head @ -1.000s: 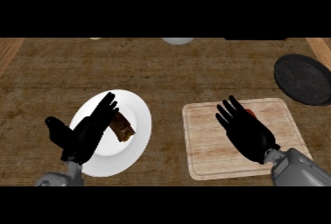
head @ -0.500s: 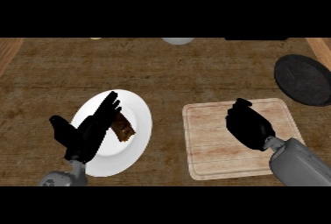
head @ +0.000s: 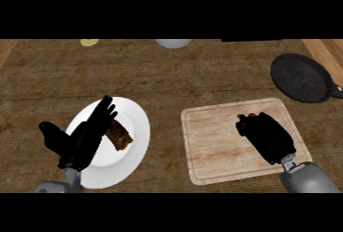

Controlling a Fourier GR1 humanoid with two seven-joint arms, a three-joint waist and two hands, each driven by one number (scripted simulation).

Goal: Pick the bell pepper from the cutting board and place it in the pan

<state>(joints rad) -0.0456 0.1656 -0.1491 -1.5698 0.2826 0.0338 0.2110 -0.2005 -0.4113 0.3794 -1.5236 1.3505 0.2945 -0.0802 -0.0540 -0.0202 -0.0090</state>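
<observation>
1. Head view, counter [head: 167, 77]: brown wood-grain top that carries everything listed below.
2. Board [head: 214, 149]: pale wood, right of the counter's middle, reaching toward the near edge.
3. Pepper [head: 252, 115]: on the board's far right part. Only a small red sliver shows, at the tips of the right hand's fingers; the rest is hidden under that hand.
4. Right hand [head: 268, 136]: comes in from the near right corner and lies over the board, fingers curled down round the pepper, thumb on its left side.
5. Pan [head: 300, 77]: black and round, at the counter's far right edge, beyond the board and apart from it. Nothing shows in it.
6. Plate [head: 134, 118]: white, left of the counter's middle, well apart from the board.
7. Brown food [head: 120, 135]: a dark piece lying at the middle of the plate.
8. Left hand [head: 84, 136]: above the plate's left half, fingers straight and together, thumb spread out to the left, holding nothing.
9. Bowl [head: 173, 43]: pale, at the far edge, near its middle, partly cut off.
10. Yellow thing [head: 89, 42]: small, at the far edge, left of the bowl; what it is cannot be told.
</observation>
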